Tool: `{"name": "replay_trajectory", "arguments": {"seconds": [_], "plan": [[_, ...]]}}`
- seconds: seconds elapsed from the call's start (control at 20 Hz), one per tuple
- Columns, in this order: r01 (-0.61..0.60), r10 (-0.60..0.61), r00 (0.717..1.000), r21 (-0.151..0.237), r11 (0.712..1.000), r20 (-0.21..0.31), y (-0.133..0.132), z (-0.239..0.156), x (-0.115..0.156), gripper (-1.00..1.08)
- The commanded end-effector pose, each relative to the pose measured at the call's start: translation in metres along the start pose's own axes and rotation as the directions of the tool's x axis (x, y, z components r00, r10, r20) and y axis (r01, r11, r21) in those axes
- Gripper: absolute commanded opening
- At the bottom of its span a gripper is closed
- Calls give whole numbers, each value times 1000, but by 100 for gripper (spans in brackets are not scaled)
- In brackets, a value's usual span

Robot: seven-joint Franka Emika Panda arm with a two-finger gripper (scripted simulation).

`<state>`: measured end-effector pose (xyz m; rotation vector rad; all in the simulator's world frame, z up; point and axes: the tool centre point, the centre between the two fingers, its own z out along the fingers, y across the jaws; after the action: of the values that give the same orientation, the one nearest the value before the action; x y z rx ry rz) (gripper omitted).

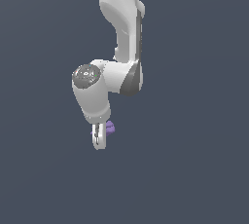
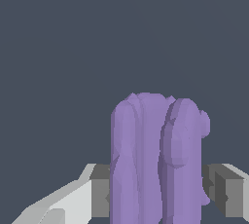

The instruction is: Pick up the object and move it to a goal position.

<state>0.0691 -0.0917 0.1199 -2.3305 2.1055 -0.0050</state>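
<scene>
The object [image 1: 111,128] is a small light-purple lumpy block, mostly hidden behind the white fingers in the exterior view. My gripper [image 1: 98,140] points down below the white arm and is shut on it. In the wrist view the object [image 2: 155,159] fills the space between the two fingers [image 2: 73,201], its groove running lengthwise, with both grey pads pressed against its sides.
Only a plain dark grey-blue background [image 1: 194,169] surrounds the arm. The white arm links [image 1: 121,33] rise toward the top of the exterior view.
</scene>
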Motion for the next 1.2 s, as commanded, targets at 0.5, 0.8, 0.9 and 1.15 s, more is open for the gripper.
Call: {"name": "replay_trajectory", "arguments": {"seconds": [0.5,0.8,0.9,1.15], "plan": [[0,0,1000,-2,1000,1,-42,-54,44,-100],[0,0,1000,-3,1000,1,-52,-66,55,-100],[0,0,1000,-3,1000,1,-54,-69,57,-100],[0,0,1000,-3,1000,2,-58,-72,60,-100]]}}
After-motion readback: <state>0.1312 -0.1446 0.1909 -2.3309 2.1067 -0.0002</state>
